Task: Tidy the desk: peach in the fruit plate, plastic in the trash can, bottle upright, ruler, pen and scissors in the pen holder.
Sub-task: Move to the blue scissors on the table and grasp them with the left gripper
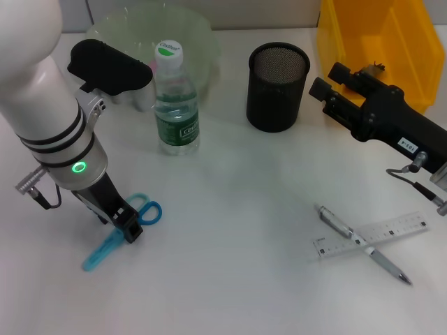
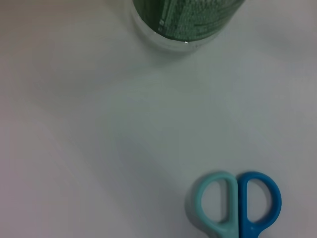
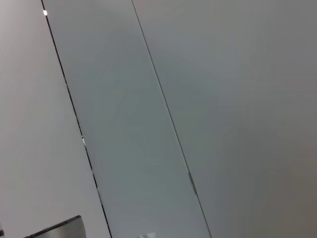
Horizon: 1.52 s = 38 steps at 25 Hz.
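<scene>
The left arm's white forearm fills the near left of the head view, and its left gripper (image 1: 130,230) is down on the table right at the scissors (image 1: 119,236), about where the blue handle loops meet the pale closed blades. Its black fingertip sits on or against them, and the fingers are part open, not pinched on the scissors.

The step in hand looks like picking up the scissors for the pen holder (image 1: 277,86). To do it well, the fingers should close across the narrow neck just below the loops, so that the tool hangs blade-down and goes into the mesh cup point first. The lift has to clear the upright bottle (image 1: 175,101), which stands between the scissors and the holder.

Farther out, the ruler (image 1: 371,236) and pen (image 1: 362,243) lie crossed at the right, well apart from the holder. The right gripper (image 1: 323,89) hangs idle beside the yellow bin (image 1: 380,42); its fingers are part open too.

The left wrist view shows both handle loops lying flat and the bottle's base beyond, but no fingers. The right wrist view shows only pale wall panels.
</scene>
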Each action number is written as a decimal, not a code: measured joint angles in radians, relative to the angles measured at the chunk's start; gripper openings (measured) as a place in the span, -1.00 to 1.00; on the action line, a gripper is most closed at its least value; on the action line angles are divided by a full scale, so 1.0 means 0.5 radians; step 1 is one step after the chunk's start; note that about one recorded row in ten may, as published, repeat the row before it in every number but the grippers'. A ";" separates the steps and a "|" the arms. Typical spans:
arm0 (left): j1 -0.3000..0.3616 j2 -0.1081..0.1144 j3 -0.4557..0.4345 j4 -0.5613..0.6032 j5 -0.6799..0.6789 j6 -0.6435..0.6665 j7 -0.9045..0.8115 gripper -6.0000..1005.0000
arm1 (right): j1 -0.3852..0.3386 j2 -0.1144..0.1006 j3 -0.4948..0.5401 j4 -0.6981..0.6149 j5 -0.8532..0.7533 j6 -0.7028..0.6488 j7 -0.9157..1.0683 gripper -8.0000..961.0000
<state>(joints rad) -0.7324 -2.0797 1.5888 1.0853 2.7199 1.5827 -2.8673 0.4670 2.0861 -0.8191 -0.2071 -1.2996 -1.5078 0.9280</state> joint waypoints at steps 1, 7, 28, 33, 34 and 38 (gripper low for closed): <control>0.000 0.000 0.000 -0.001 -0.001 0.000 0.000 0.17 | 0.001 0.000 0.000 0.000 0.000 0.000 0.000 0.19; 0.000 0.001 0.001 -0.003 -0.004 -0.001 0.001 0.17 | 0.005 0.000 0.000 0.000 0.001 0.000 0.000 0.19; 0.021 -0.002 0.052 0.065 -0.016 0.015 -0.015 -0.23 | -0.010 0.000 0.022 0.000 0.001 -0.015 0.003 0.18; 0.022 -0.001 0.058 0.056 -0.017 0.011 -0.015 -0.22 | -0.011 0.000 0.020 0.000 0.001 -0.016 0.005 0.18; 0.022 -0.001 0.058 0.053 -0.017 0.007 -0.016 -0.23 | -0.011 0.000 0.020 0.000 0.001 -0.016 0.005 0.18; 0.020 0.000 0.076 0.051 -0.015 0.001 -0.015 -0.23 | -0.013 0.000 0.019 0.000 0.001 -0.017 0.010 0.18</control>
<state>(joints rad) -0.7223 -2.0798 1.6266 1.1106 2.7125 1.5833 -2.8751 0.4602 2.0862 -0.8098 -0.2071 -1.2993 -1.5163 0.9331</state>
